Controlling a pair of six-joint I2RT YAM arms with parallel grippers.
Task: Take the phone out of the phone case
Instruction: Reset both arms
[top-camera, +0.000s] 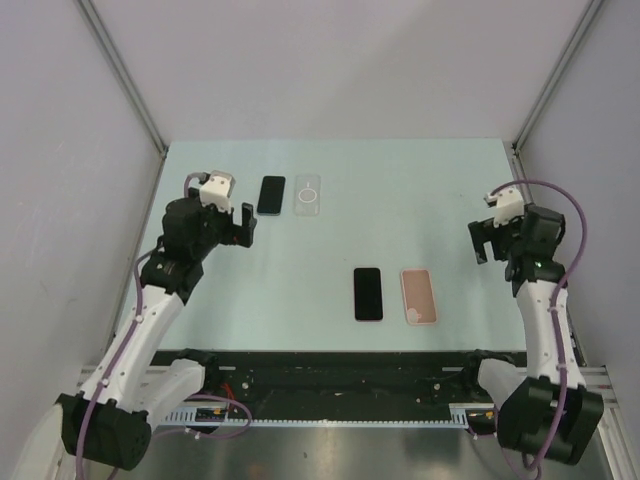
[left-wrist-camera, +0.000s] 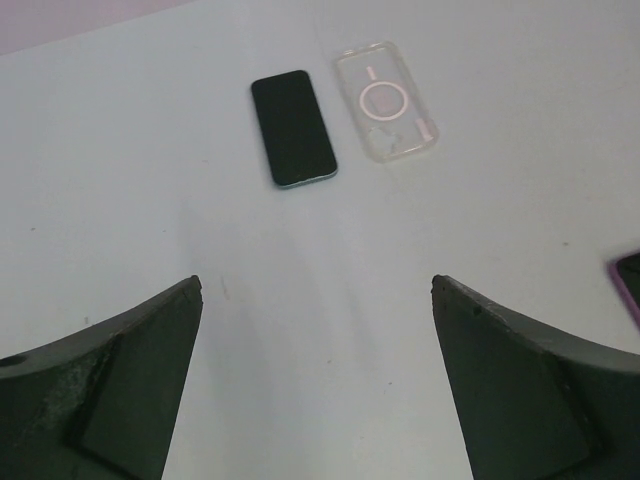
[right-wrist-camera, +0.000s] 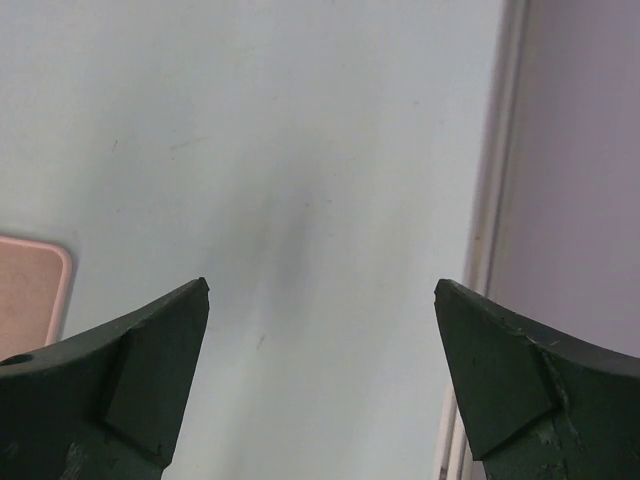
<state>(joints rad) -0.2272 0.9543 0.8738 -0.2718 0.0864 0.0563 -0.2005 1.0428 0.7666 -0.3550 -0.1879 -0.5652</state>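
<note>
Top external shows a dark phone (top-camera: 270, 195) lying bare beside the clear case (top-camera: 309, 195) at eleven o'clock on the counter (top-camera: 420, 200), the left end effector (top-camera: 246, 226) and right end effector (top-camera: 479, 243) both spread and empty, though the central phone (top-camera: 368, 293) has a purplish rim that may be a case still to remove.

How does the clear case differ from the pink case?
The clear case is see-through with a ring mark; the pink case is opaque. The clear case lies far and left; the pink case lies near and right. Both lie flat on the table, away from the grippers.
</note>
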